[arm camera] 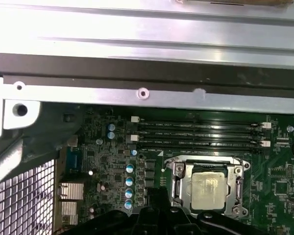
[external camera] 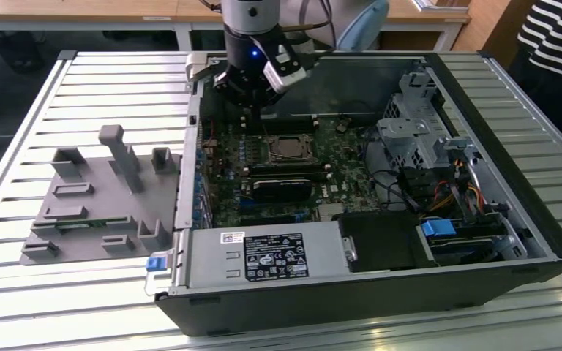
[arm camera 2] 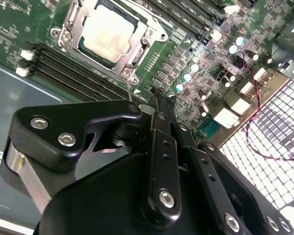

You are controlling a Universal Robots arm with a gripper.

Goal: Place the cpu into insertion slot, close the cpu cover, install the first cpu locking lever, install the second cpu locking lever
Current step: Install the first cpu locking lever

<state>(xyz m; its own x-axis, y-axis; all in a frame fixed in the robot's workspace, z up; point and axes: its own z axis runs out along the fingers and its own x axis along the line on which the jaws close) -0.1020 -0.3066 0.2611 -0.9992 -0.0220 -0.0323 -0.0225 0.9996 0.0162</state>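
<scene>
The cpu (arm camera 2: pixel 107 33) shows its silvery top inside the insertion slot (arm camera 2: pixel 84 49) on the green motherboard; it also shows in the first wrist view (arm camera: pixel 208 190) and the exterior view (external camera: pixel 286 148). The cpu cover (arm camera 2: pixel 135 55), a thin metal frame, lies flat around the chip's edges, cover (arm camera: pixel 206 160). My gripper (arm camera 2: pixel 156 100) hangs over the board beside the socket's corner, black fingers (arm camera 2: pixel 162 147) together with nothing between them. A thin metal rod (arm camera 2: pixel 129 91) stands close to the tips. In the exterior view the gripper (external camera: pixel 260 110) sits just behind the socket.
Long black memory slots (arm camera: pixel 201 134) run beside the socket. The open case (external camera: pixel 515 219) holds a drive cage (external camera: pixel 413 139), cables and a power supply (external camera: pixel 271 256). A grey fixture (external camera: pixel 96 197) lies on the slatted table at the exterior view's left. A person in a striped top (external camera: pixel 559 36) stands at the far right.
</scene>
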